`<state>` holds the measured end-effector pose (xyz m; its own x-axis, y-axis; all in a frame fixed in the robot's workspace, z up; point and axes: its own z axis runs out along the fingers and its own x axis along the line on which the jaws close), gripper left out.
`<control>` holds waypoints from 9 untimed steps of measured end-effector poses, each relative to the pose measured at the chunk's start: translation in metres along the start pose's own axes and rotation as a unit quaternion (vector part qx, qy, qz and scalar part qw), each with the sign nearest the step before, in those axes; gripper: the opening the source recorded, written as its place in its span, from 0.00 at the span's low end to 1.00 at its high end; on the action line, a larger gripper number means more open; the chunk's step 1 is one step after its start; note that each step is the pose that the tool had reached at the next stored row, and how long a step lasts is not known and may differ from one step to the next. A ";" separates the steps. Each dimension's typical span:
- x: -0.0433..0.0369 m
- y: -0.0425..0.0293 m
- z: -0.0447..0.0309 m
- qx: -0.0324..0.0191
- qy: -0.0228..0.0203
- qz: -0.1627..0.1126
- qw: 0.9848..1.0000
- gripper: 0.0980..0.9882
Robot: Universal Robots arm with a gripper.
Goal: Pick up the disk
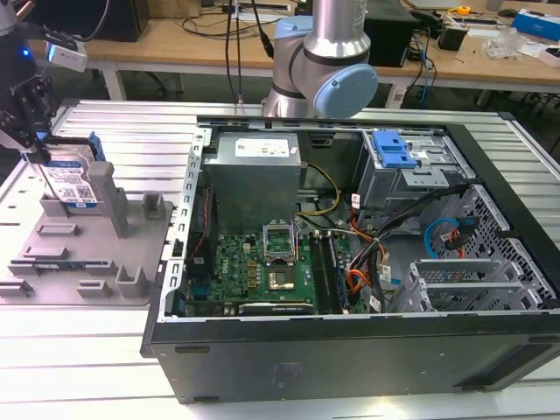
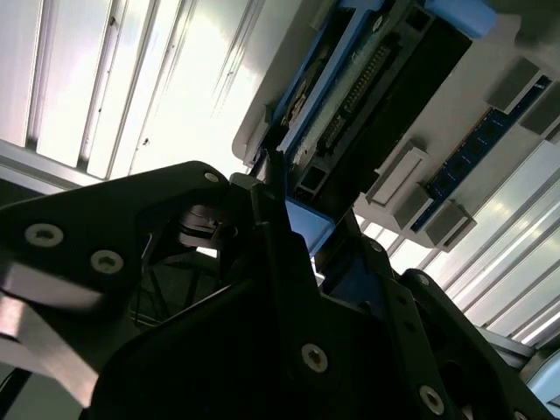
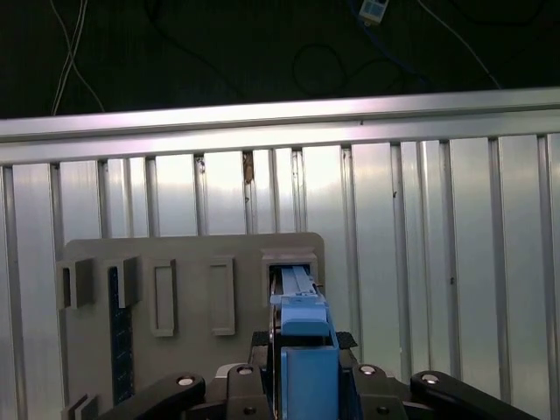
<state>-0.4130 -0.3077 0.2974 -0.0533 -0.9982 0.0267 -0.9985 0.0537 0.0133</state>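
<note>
The gripper (image 1: 39, 149) is down at the exterior view's left, fingers pinched on the disk (image 1: 72, 182), one either side of it. The disk stands on edge in a slot of the grey plastic holder (image 1: 87, 254), label facing out, blue rails along its sides. In the first wrist view the blue rail (image 3: 302, 337) runs straight up between the dark gripper parts, with the holder (image 3: 188, 262) flat on the table.

One disk, one holder with several empty slots and pegs. Everything sits on a ribbed aluminium table (image 1: 114, 350). Beside the holder there's one open PC case (image 1: 350, 262) lying on its side, motherboard (image 1: 262, 262) and power supply (image 1: 254, 171) showing, and a blue drive bracket (image 1: 391, 149) in the bay. Behind are wooden workbenches (image 1: 192, 39) with cables and clutter.
</note>
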 end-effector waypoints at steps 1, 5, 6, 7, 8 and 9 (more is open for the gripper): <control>0.0000 0.0000 0.0000 0.000 0.000 0.000 1.000 0.30; 0.0000 0.0000 -0.0022 0.001 0.002 0.000 1.000 0.30; 0.0001 0.0000 -0.0039 0.000 0.003 0.000 1.000 0.30; 0.0002 0.0001 -0.0078 0.000 0.003 0.000 1.000 0.30; 0.0003 0.0001 -0.0111 0.000 0.003 0.000 1.000 0.30; 0.0004 0.0002 -0.0137 0.000 0.003 0.000 1.000 0.30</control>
<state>-0.4130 -0.3077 0.3111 -0.0534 -0.9981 0.0322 -0.9985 0.0538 0.0128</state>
